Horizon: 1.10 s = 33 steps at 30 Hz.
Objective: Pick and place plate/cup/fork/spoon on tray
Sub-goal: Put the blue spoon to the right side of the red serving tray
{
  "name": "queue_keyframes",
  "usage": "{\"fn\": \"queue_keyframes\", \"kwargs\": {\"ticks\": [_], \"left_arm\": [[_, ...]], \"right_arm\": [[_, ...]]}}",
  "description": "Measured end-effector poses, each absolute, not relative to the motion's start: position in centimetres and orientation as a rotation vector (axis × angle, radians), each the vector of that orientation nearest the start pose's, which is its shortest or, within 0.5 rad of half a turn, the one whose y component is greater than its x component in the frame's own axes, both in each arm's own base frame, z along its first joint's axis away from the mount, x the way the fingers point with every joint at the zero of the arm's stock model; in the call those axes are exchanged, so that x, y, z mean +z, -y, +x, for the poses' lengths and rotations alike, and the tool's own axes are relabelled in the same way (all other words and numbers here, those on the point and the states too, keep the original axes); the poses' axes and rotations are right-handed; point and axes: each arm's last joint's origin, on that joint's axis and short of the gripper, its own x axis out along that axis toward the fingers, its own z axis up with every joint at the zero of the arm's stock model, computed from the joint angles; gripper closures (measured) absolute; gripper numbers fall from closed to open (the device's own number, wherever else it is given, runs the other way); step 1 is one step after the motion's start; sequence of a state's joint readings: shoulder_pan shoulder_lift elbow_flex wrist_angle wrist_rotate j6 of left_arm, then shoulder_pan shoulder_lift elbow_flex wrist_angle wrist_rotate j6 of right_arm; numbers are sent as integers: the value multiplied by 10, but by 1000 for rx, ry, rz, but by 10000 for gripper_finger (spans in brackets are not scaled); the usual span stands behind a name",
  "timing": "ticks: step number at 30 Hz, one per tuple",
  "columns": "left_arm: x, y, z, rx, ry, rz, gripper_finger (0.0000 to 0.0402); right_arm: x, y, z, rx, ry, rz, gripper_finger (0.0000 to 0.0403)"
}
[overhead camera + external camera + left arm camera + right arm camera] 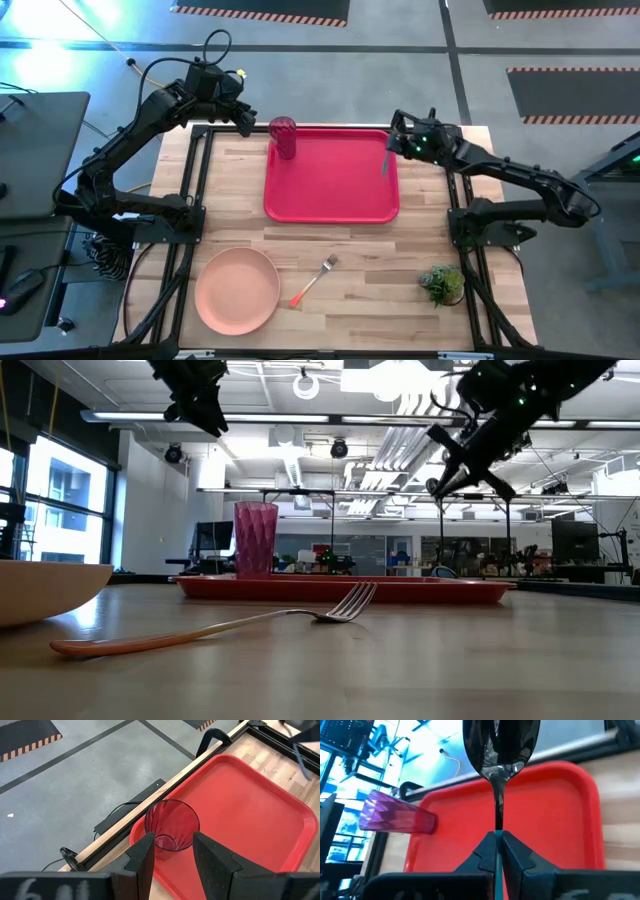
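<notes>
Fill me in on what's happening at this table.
The right claw is shut on the spoon, holding it above the red tray's right edge. The cup already stands in the tray's far left corner, with the left claw part open well above it and off to its left. The plate and fork lie on the table, untouched.

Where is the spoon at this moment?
The right gripper holds the spoon above the tray's right edge in the high view.
</notes>
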State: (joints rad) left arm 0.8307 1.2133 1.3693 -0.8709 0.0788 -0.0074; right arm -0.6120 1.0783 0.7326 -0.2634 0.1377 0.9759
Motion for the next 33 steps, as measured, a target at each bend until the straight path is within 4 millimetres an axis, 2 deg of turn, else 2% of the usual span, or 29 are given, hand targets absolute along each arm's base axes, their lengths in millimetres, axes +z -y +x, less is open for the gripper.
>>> {"fn": "queue_keyframes", "kwargs": {"ticks": [6, 11, 27, 33], "left_arm": [[385, -171, 159, 722, -655, -328, 277], [385, -171, 159, 722, -655, -328, 277], [385, -171, 159, 721, -655, -328, 277], [385, -171, 159, 721, -655, -328, 277]], "right_arm": [[283, 139, 192, -1037, -325, 997, 402], [283, 147, 202, -1117, -522, 997, 402], [204, 156, 243, -1137, -892, 1104, 402], [183, 155, 253, -1146, -964, 1136, 402]]}}
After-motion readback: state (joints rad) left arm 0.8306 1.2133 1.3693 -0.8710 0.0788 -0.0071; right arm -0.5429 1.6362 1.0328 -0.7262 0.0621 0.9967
